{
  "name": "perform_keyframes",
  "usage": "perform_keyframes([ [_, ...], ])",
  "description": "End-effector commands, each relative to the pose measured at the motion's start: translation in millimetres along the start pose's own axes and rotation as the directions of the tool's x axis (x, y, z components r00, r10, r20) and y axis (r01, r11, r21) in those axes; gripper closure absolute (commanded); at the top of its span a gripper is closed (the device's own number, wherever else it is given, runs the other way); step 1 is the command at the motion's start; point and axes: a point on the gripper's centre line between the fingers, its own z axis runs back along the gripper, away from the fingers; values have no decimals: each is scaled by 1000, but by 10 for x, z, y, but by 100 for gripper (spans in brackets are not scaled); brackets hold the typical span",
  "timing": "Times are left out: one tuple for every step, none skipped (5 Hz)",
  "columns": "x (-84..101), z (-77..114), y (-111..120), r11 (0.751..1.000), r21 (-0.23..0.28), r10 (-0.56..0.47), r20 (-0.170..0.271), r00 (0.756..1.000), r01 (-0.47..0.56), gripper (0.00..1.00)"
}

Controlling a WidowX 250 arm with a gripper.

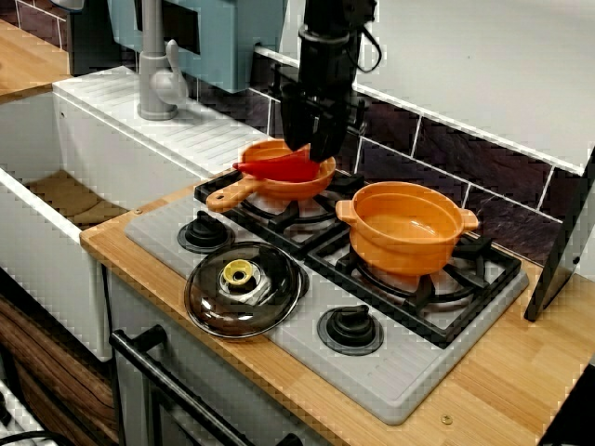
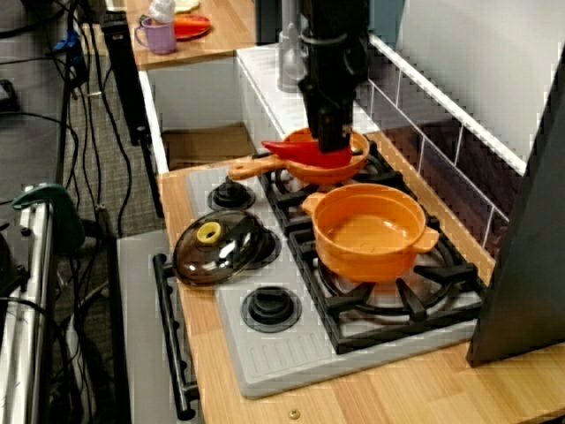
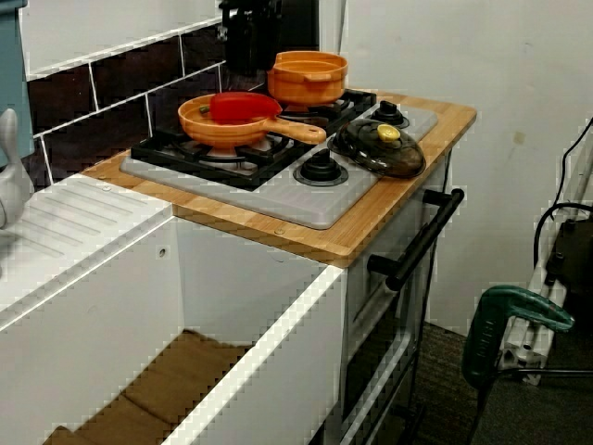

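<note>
Where jaws hang, perhaps open, one pan (image 1: 302, 189)

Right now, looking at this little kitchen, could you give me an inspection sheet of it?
Surface: wooden counter with a grey hob set in it.
Job's things: red pepper lying in the orange pan on a burner.
Clutter: orange pot on the next burner; glass lid by the knobs.
Grippers: gripper just above the red pepper; open or shut unclear.
Cables: loose cables hang beside the unit.
Surroundings: sink, tap, dark tiled wall.
</note>
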Motion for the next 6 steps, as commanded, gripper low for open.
perform_keyframes([
  [25,351,93,1000,9,15,68,998,-15,0],
  [46,288,169,999,22,35,59,998,-37,0],
  [80,237,219,998,36,49,55,997,-51,0],
  [95,172,280,997,42,57,43,997,-59,0],
  [94,114,287,996,51,65,48,997,-68,63],
  [102,105,289,996,50,65,46,997,-67,0],
])
